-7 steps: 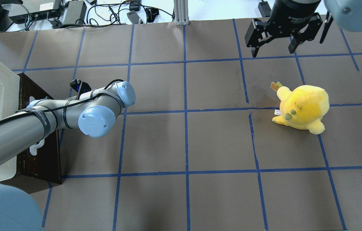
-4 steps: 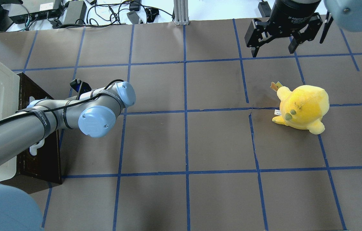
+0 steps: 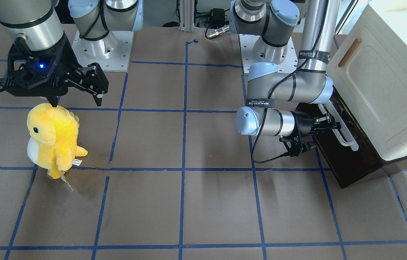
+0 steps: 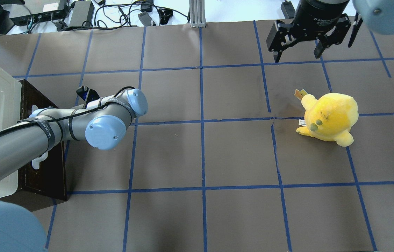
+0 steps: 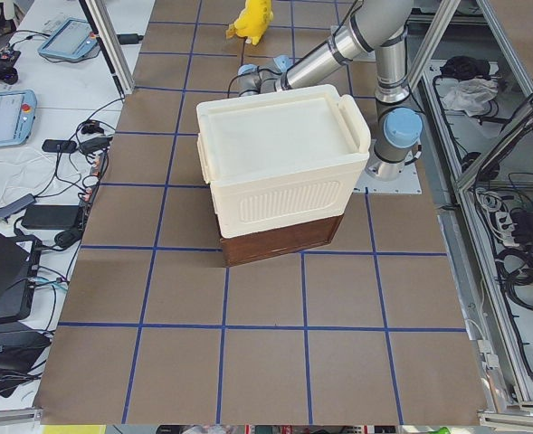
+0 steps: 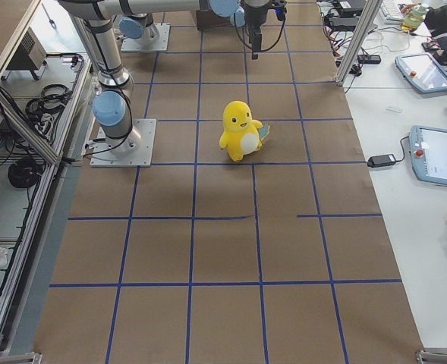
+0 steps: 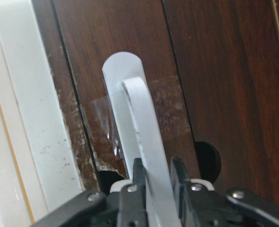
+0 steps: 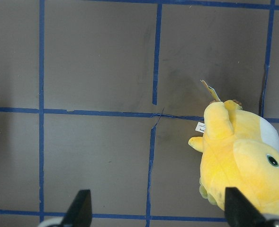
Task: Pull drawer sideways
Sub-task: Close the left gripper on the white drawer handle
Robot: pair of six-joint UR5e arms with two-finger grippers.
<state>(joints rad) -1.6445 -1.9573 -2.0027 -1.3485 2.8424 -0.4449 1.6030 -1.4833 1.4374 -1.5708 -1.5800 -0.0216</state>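
The dark brown drawer (image 3: pixel 349 162) sits at the bottom of a cream cabinet (image 3: pixel 380 83), at the table's left end. Its long white bar handle (image 3: pixel 346 137) runs along the front. My left gripper (image 3: pixel 328 124) reaches in sideways. The left wrist view shows its fingers (image 7: pixel 139 177) shut on the white handle (image 7: pixel 146 137) against the brown front (image 7: pixel 215 80). In the overhead view the arm hides this gripper; the drawer (image 4: pixel 48 171) and a handle end (image 4: pixel 39 161) show. My right gripper (image 4: pixel 297 57) hangs open and empty at the far right.
A yellow plush toy (image 4: pixel 329 117) stands on the right half of the table, below and near the right gripper (image 3: pixel 76 101); it also shows in the right wrist view (image 8: pixel 238 161). Blue tape lines grid the brown table. Cables and boxes lie beyond the far edge.
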